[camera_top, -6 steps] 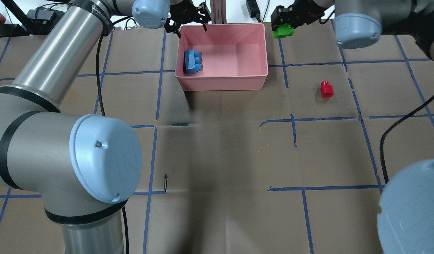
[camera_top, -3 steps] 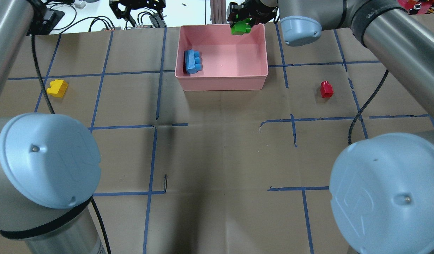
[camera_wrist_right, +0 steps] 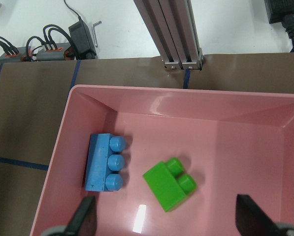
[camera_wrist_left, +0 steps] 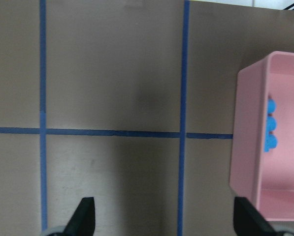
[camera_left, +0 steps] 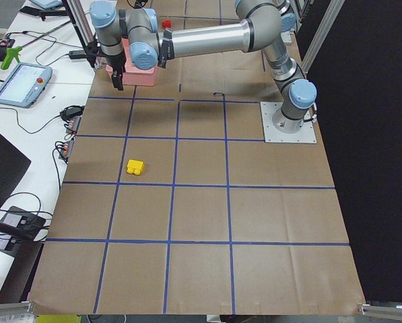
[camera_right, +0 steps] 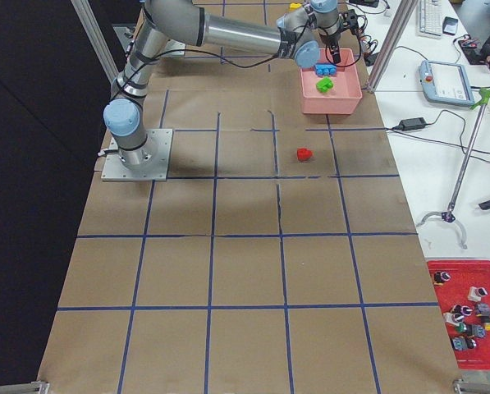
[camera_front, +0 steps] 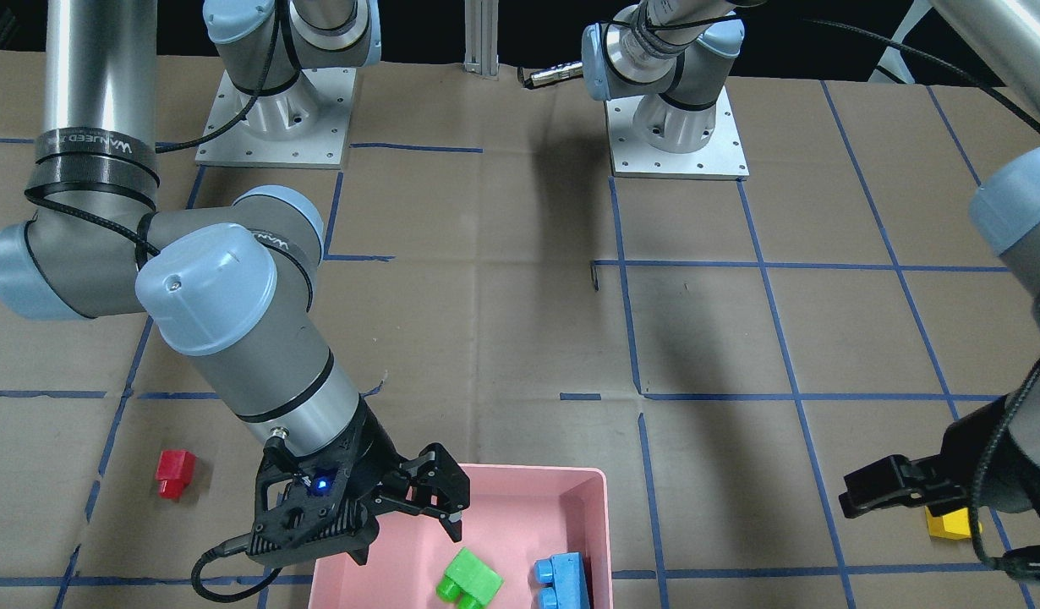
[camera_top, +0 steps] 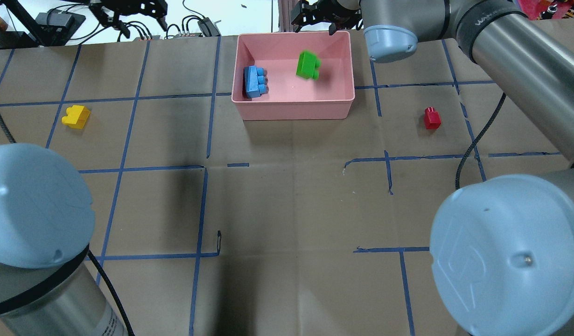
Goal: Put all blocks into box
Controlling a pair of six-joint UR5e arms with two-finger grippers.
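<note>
Pink box sits at the far edge of the paper-covered table, with two blocks inside it. The light-blue block lies against the wall on the robot's left. The green block lies near the middle, apart from it. From overhead the green one's outline is smeared, while the right wrist view shows it sharp, studs pointing sideways. In the front-facing view the bottom edge cuts off most of the box and part of the light-blue block.

The right gripper hangs above the box, jaws spread wide, nothing between them. The left gripper is also spread wide and empty, above the table on the box's left side. Only its fingertips show in its own camera, where blue studs peek over the box's rim.

The yellow block lies on the table well left of the box, half hidden behind the left gripper in the front-facing view. The red block lies on the table to the box's right.
</note>
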